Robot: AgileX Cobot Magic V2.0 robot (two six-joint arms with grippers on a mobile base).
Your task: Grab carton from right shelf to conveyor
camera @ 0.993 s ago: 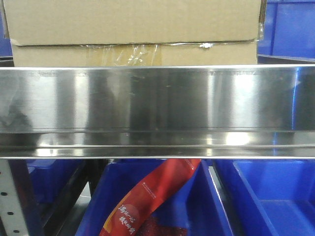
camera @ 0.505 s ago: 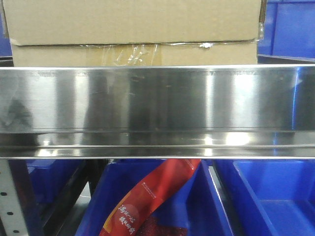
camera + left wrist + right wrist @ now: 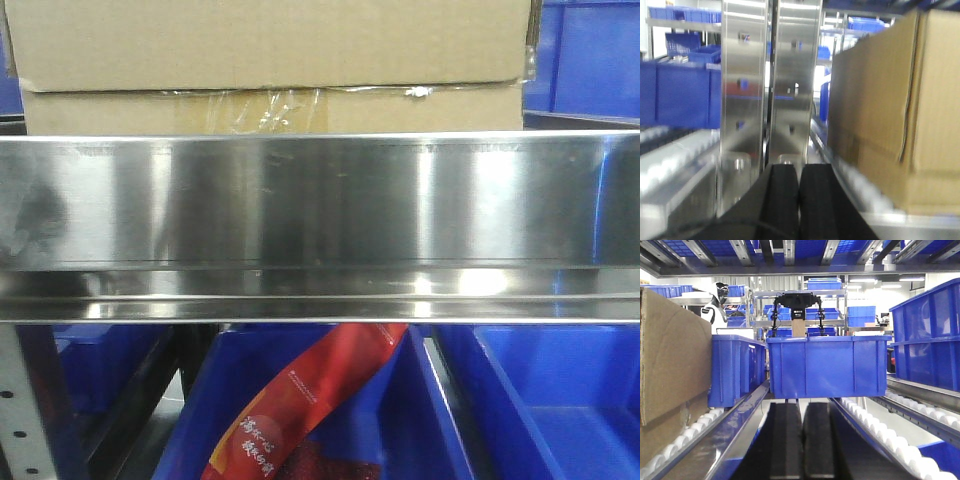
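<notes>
Plainly — carton (image 3: 270,45) (seam taped) sits on right shelf (image 3: 320,200).

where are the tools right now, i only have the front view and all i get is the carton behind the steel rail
Observer: In the left wrist view, the left tool is in on the shelf with its fingers pressed together. The carton is close on its right. I cannot tell if they touch.
Operator: and the right one
Observer: In the right wrist view, the right tool has the carton's side on its left. It holds nothing and points at a blue bin straight ahead.
Operator: what is the carton sitting on
Observer: A row of white rollers runs under its edge in the right wrist view.
</notes>
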